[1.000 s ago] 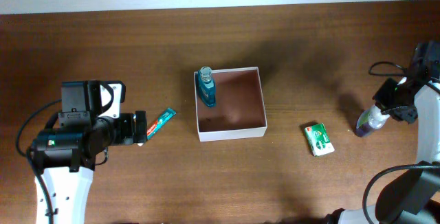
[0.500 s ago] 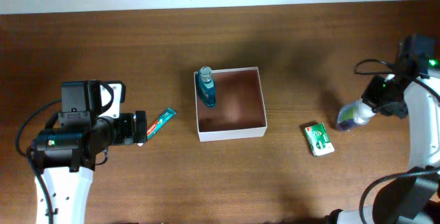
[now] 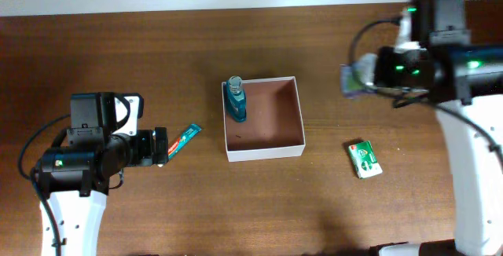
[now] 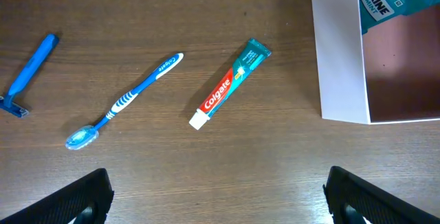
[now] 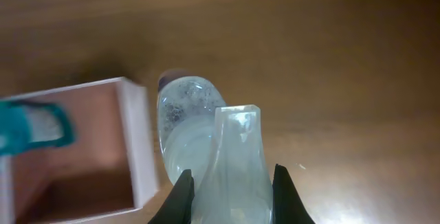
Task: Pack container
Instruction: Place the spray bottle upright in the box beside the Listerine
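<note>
R hand [image 5: 230, 193] clamped on clear plastic bottle with purple-and-green label [image 5: 184, 114], which I hold above bench [image 3: 118, 67] right of white-walled square container [image 3: 266, 151] at mid-bench, prob to clear its wall for drop-in; L hand [image 4: 220, 196] fingers apart.

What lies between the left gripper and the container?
Only the toothpaste, lying close to the left gripper; the rest up to the container is bare wood. The overhead view shows it.
</note>
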Controlling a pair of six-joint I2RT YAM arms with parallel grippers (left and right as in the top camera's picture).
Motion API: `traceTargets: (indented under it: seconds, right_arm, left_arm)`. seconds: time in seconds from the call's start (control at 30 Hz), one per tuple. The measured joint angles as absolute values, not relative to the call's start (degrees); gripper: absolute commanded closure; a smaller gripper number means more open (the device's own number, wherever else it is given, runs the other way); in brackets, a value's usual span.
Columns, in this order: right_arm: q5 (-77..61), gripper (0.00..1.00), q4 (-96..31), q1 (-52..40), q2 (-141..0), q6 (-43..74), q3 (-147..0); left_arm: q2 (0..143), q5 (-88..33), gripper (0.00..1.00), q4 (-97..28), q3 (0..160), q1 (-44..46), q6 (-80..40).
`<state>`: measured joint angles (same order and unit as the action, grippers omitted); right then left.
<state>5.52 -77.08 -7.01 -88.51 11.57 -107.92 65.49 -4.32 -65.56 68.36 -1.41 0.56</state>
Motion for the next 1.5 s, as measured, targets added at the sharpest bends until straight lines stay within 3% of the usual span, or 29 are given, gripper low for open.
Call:
traceTargets:
  seconds: [0.17,0.4,0.73,0.93,0.97,1.03,1.13,1.5]
  right_arm:
    - [8.95,0.95,-76.73,-18.96,-88.73,12.32,-108.12]
    - [11.66,0.96,-74.74,-27.33,-95.48,15.25,-108.22]
    - [12.67,0.95,-68.66,-29.89,-110.21,23.40,-108.22]
    - [12.64,0.90,-66.96,-29.89,-114.98,27.57,-108.22]
    - [12.67,0.87,-66.85,-29.89,-115.28,27.88,-108.22]
    - [12.64,0.67,-66.65,-29.89,-115.77,28.40,-108.22]
    - [12.62,0.48,-65.87,-29.93,-115.79,28.73,-108.25]
    - [12.62,0.45,-65.91,-31.07,-115.79,26.33,-108.33]
  left_arm:
    - [65.49,-4.32,0.01,-65.58,68.38,-1.41,0.56]
    - [65.49,-4.32,0.01,-65.58,68.36,-1.41,0.56]
    - [65.49,-4.32,0.01,-65.58,68.36,-1.41,0.56]
    - [65.49,-4.32,0.01,-65.58,68.38,-1.41,0.56]
    - [65.49,-4.32,0.01,-65.58,68.38,-1.41,0.56]
    - [65.49,-4.32,0.01,-65.58,68.38,-1.41,0.56]
    - [65.49,-4.32,0.01,-65.58,68.38,-1.41,0.56]
    - [65.49,-4.32,0.01,-65.58,68.38,-1.41,0.56]
